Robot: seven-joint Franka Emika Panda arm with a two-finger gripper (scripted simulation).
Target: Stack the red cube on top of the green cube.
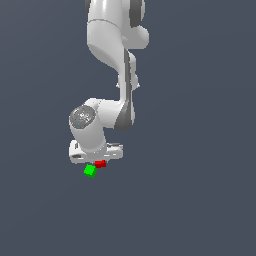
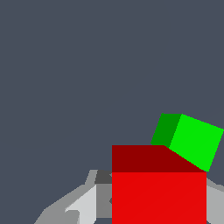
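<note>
A: How many cubes?

B: Two: one red cube (image 2: pixel 158 197) and one green cube (image 2: pixel 192 140), the red one raised under the Panda arm (image 1: pixel 107 45), the green one lower and off to one side.

A: And the gripper (image 2: pixel 148 205)?

B: Its fingers (image 2: pixel 83 205) grip the red cube.

Green cube (image 1: pixel 90 171) below and to one side of raised red cube (image 1: pixel 100 163) in claw (image 1: pixel 98 161); open floor all round
</note>
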